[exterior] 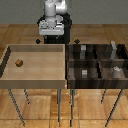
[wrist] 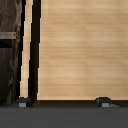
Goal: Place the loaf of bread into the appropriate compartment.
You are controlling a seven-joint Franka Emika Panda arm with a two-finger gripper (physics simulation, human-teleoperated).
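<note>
The loaf of bread point(exterior: 19, 63) is a tiny brown lump on the floor of the big light-wood tray point(exterior: 35, 80), toward the exterior view's left. It does not show in the wrist view. My gripper point(exterior: 51, 41) hangs above the tray's far edge, well apart from the loaf, open and empty. In the wrist view my gripper point(wrist: 63, 102) has its fingertips point(wrist: 22, 102) spread wide over the tray floor. The compartment point(exterior: 80, 79) is the near quarter of the dark divided bin next to the tray, and it holds a small pale grey cube point(exterior: 85, 73).
The dark divided bin point(exterior: 97, 62) stands at the exterior view's right of the tray. Its far quarters hold tall grey blocks point(exterior: 82, 50) point(exterior: 114, 47). Another grey piece point(exterior: 116, 70) sits in the near right quarter. Both containers stand on thin legs over a wooden floor.
</note>
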